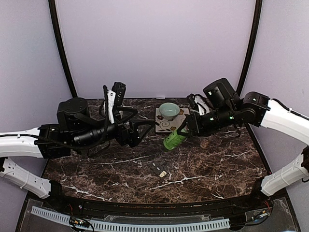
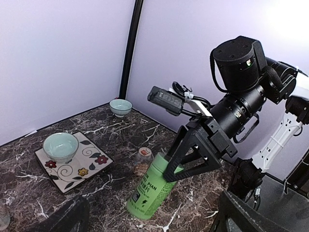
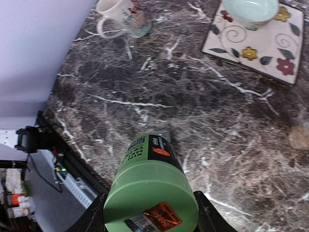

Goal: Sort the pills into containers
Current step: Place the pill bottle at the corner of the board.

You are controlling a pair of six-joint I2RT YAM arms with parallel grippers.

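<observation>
My right gripper (image 1: 184, 129) is shut on one end of a green bottle (image 1: 174, 139). It holds the bottle tilted, far end down toward the marble table. In the right wrist view the bottle (image 3: 150, 191) fills the space between both fingers (image 3: 211, 216). The dark grey container strip (image 1: 158, 169) lies on the table in front of the bottle. My left gripper (image 1: 144, 130) is open and empty, left of the bottle; its fingers (image 2: 67, 217) point toward the bottle (image 2: 149, 191). No loose pills show. A small clear bottle (image 2: 142, 162) holds tan-brown contents.
A pale green bowl (image 1: 169, 110) sits on a flowered tile (image 1: 166, 124) at the back middle. A second bowl (image 2: 120, 107) stands near the back wall. A cream mug (image 3: 120, 19) is at the back left. The small clear bottle (image 1: 204, 143) stands right of the green one.
</observation>
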